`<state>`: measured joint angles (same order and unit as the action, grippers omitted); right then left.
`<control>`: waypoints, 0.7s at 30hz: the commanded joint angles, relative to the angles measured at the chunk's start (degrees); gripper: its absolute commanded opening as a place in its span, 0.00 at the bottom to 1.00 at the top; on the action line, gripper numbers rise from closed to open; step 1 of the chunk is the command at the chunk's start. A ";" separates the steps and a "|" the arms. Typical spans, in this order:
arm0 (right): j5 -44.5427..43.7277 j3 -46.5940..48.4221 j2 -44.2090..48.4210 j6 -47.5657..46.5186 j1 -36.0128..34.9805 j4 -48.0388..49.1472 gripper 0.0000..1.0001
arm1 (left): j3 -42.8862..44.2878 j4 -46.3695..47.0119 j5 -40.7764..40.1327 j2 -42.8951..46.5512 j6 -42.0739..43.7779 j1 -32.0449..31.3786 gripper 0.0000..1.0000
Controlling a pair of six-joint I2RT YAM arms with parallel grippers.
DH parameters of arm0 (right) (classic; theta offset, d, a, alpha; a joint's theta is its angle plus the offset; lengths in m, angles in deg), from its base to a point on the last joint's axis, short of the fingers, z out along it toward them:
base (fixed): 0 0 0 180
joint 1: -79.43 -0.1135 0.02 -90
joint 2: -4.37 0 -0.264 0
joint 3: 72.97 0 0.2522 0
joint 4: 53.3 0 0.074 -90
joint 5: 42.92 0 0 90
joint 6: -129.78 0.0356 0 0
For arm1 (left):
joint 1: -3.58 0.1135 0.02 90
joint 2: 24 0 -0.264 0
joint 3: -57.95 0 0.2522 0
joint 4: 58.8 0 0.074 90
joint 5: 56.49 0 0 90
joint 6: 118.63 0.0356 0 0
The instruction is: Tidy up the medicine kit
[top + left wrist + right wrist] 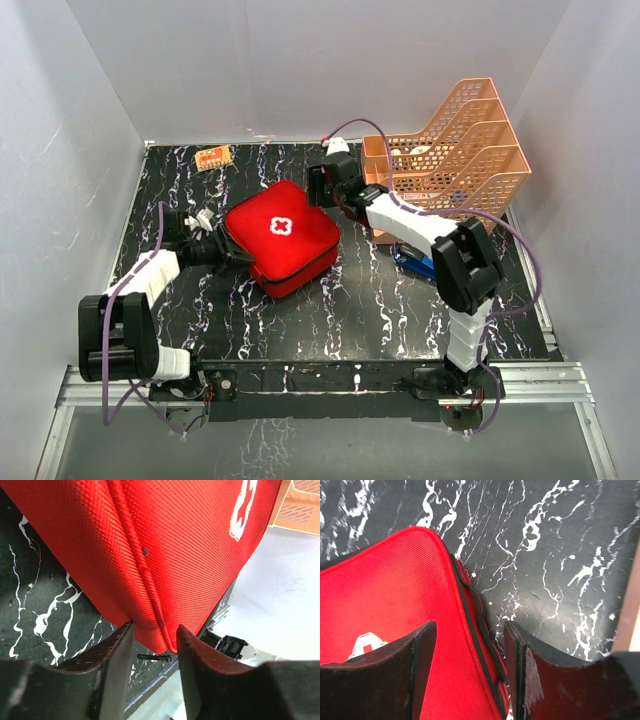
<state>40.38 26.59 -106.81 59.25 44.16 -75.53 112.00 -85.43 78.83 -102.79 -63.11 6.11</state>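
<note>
Clamping the closed red medicine kit (282, 238) are left fingers (112, 665); right fingers (415, 660) gape.

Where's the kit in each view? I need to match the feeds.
Top external: kit just left of the picture's centre.
Left wrist: it fills the upper frame, one corner dipping to bottom centre.
Right wrist: it covers the left half, its zipped edge running down to bottom centre.
Shared landmark: the white cross on its lid.
</note>
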 commanded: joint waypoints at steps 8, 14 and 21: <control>-21.62 -17.60 25.17 17.63 -17.90 -9.44 0.57 | 0.14 1.73 -11.95 11.68 -2.38 -0.25 0.52; -32.34 -18.83 23.41 27.13 -31.80 -12.86 0.52 | 0.71 -3.49 -27.05 17.77 -4.06 -0.20 0.52; -36.91 -11.01 12.75 31.27 -38.79 -15.47 0.48 | 5.31 -12.16 -39.65 26.24 -1.10 -0.18 0.55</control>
<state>10.21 9.69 -90.66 85.43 7.03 -89.63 112.83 -91.64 48.43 -80.91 -66.48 6.00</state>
